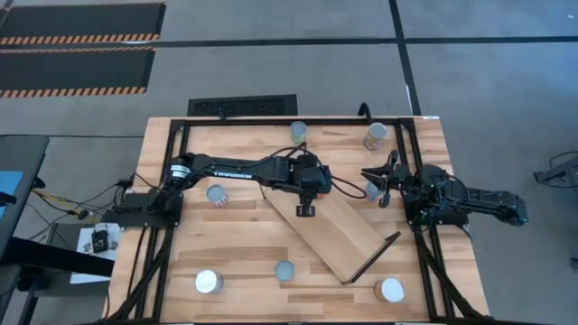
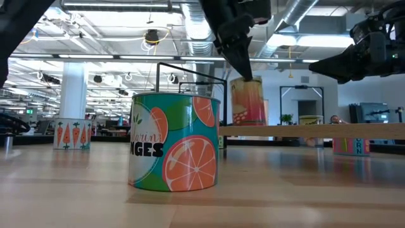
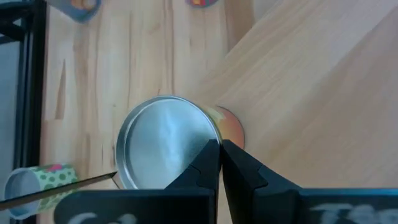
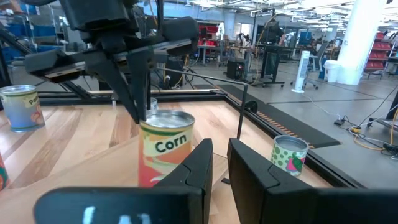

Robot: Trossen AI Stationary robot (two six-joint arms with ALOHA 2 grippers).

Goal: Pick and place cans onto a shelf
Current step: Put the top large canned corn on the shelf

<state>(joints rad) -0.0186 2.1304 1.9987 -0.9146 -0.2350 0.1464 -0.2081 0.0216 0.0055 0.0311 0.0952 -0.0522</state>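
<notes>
On the slatted tabletop point(image 1: 235, 262), the pale-wood shelf point(image 1: 348, 236) lies diagonally at centre. A corn can point(image 4: 165, 152) stands on its upper end, the left gripper point(image 1: 306, 209) pinched shut, tips against the edge of the can's silvery lid. Rigid, light, likely slippery metal; best grasped around the label. The right gripper point(image 1: 384, 183) hovers near, narrowly parted, holding nothing. Other cans, including an oranges can point(image 2: 174, 150), stand scattered well apart; the shelf's wire frame point(image 1: 375, 257) could snag.
</notes>
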